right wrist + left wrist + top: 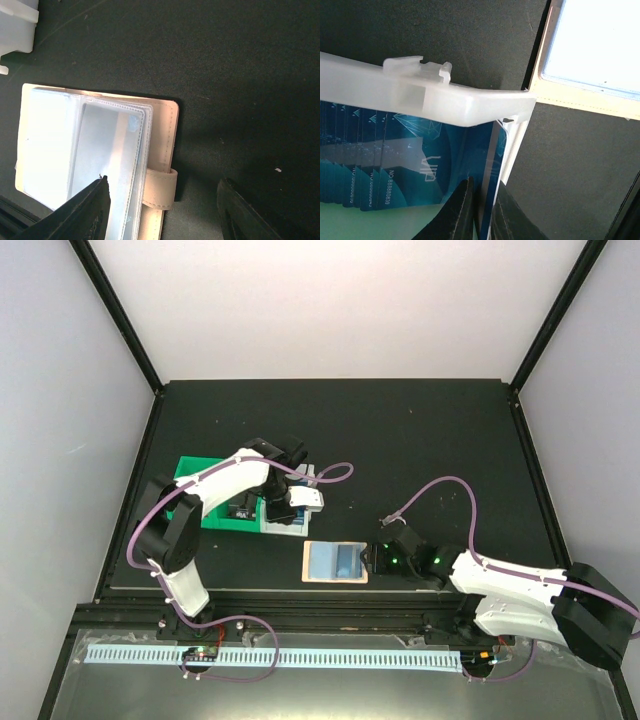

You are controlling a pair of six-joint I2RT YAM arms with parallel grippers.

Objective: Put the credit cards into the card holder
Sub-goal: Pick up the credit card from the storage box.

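**Entry: card-filing bench, viewed from above**

**Step in hand:** picking one card.
- The left gripper [484,190] is reaching into the clear bin [445,100]. Its jaws are standing almost together and pinching the edge of the end card [488,150], the one nearest the bin's wall.
- The credit cards [395,165] are lying fanned out in an overlapping row inside that bin.
- The card holder [162,130] is lying open on the table [400,440], near the clear bin, with its clear sleeves [115,150] facing up. I cannot tell whether any sleeve is already filled.
- The right gripper [164,182] is hanging over the holder's strap [160,187] side with its jaws wide apart, gripping nothing. One finger is over the sleeves and the other is beyond the strap. I cannot tell whether it is touching.

**Next move, as I judge it:**
- Lift the pinched card straight up so that no neighbouring card comes with it.
- Carry it across to the holder.
- Line its leading edge up with a sleeve mouth. The right gripper will probably be needed to steady the holder or a sleeve.

**Count:**
- Credit cards: more than five edges are showing; the exact total is not readable.
- Card holder: one.
- Clear bin: one.
- Green bin [200,485]: one, beside the clear bin.
- Grippers: two.
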